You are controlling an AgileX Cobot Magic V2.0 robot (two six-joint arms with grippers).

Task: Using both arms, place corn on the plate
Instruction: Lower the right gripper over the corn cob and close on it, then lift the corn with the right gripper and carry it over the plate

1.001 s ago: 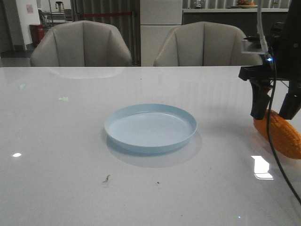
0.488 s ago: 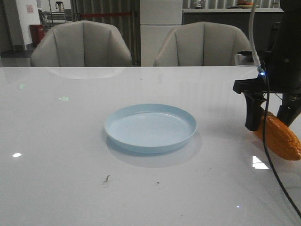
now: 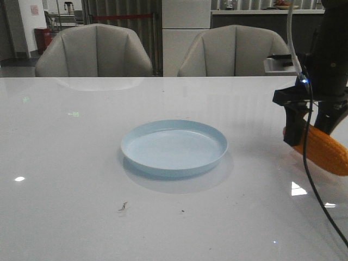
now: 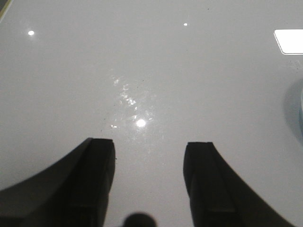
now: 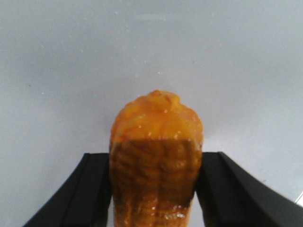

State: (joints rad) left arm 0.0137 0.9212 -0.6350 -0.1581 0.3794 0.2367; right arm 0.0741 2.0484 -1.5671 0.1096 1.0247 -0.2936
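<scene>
The orange-yellow corn (image 3: 328, 155) is at the table's right side, to the right of the pale blue plate (image 3: 174, 148), which is empty. My right gripper (image 3: 309, 136) is shut on the corn near its far end. In the right wrist view the corn (image 5: 156, 137) fills the gap between both black fingers (image 5: 94, 189), with its blunt end sticking out past them. My left gripper (image 4: 149, 151) is open and empty over bare table. It does not show in the front view. A sliver of the plate's rim (image 4: 301, 109) shows at the edge of the left wrist view.
The white glossy table (image 3: 81, 163) carries a small dark speck (image 3: 123, 206) in front of the plate. Two grey chairs (image 3: 93, 51) stand behind the far edge. A black cable (image 3: 315, 185) hangs from the right arm in front of the corn.
My right gripper came down over the corn and its fingers closed on it. The corn now sits slightly higher than before. The plate has not moved.
</scene>
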